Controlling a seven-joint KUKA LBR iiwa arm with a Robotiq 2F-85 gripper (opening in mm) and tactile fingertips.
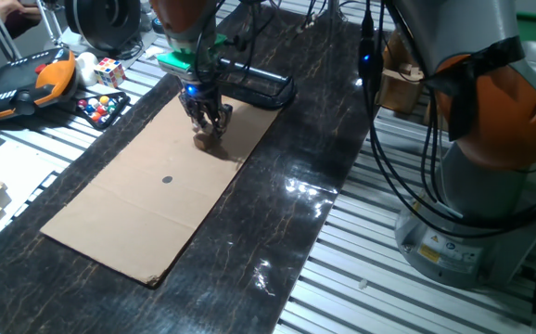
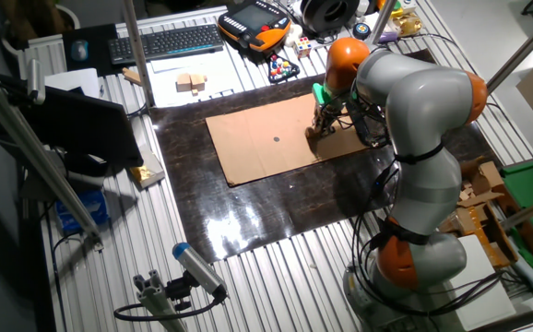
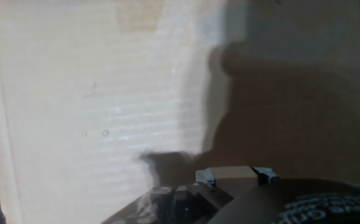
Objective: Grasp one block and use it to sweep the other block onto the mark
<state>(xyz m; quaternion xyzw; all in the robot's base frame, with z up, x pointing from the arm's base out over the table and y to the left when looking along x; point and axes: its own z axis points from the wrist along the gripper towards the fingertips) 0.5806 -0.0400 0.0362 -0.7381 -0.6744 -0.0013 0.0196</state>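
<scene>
Gripper: the gripper is down at the far end of the cardboard, its fingers low over the sheet.
Fingers: they appear closed around a wooden block, which shows between the tips in the hand view; the fixed views show it there too.
Other block: it cannot be made out on the cardboard; the small brown block at the fingertips is the held one.
Mark: the mark, a dark dot, lies mid-sheet, well apart from the gripper.
Progress: the grasp looks done; the sweep to the mark is left.
</scene>
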